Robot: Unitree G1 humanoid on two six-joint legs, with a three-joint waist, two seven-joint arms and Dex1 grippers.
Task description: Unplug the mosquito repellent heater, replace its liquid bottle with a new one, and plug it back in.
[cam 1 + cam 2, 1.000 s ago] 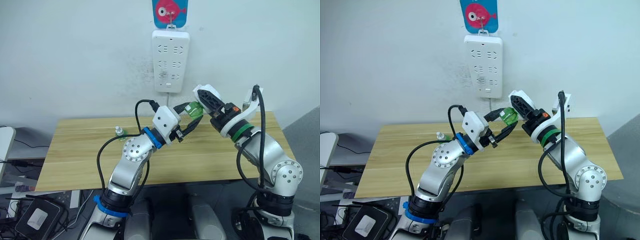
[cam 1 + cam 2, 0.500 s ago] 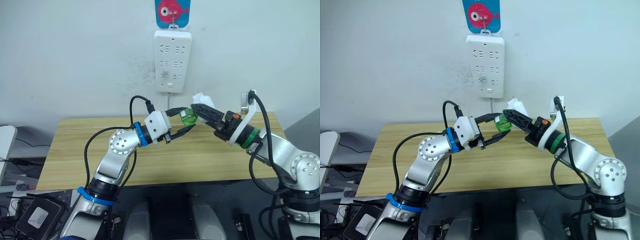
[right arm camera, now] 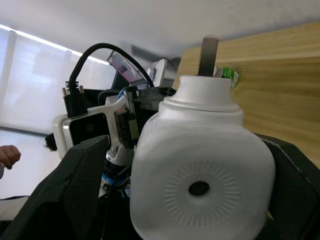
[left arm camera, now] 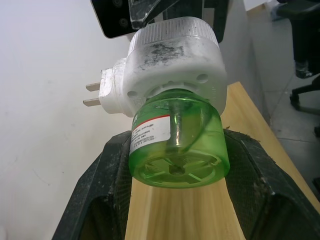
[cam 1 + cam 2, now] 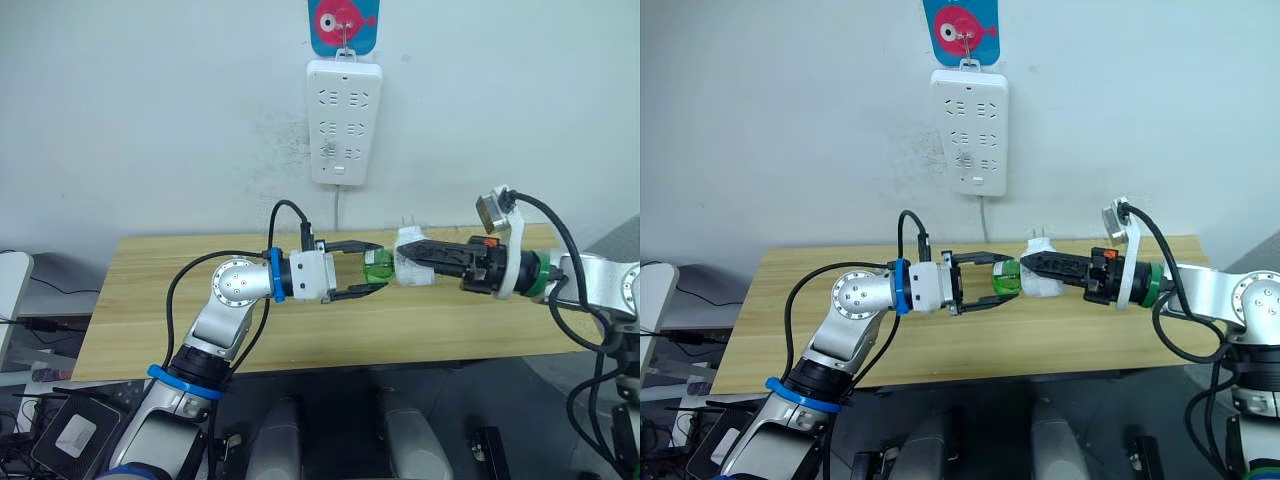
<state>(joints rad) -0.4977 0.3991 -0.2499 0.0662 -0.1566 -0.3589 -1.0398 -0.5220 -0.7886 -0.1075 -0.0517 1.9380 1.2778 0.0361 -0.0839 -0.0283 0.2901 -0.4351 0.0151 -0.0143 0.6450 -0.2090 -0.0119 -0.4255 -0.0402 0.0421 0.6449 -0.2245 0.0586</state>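
Note:
Well above the wooden table point(image 5: 150, 300), the white mosquito repellent heater point(image 5: 412, 270) is held level with its prongs pointing toward the wall. My right gripper point(image 5: 408, 268) is shut on its body. A green liquid bottle point(image 5: 378, 267) sticks out of the heater toward my left arm. My left gripper point(image 5: 384, 266) is shut on that bottle, one finger on its wall side and one on its front side. The left wrist view shows the bottle point(image 4: 175, 145) seated in the heater point(image 4: 172, 65) between the black fingers point(image 4: 100, 190). In the right wrist view the heater point(image 3: 200, 185) is seen from its round vented end.
A long white power strip point(image 5: 344, 122) hangs on the wall above the table, under a fish-shaped hook point(image 5: 343, 25). A small green and white object point(image 3: 227, 74) lies on the table far behind the heater. A person's hand point(image 3: 7, 156) shows at the edge.
Both arms have dropped slightly and levelled out, bringing the heater and bottle a little lower, still well above the table. The heater has turned so its prongs point toward the wall.

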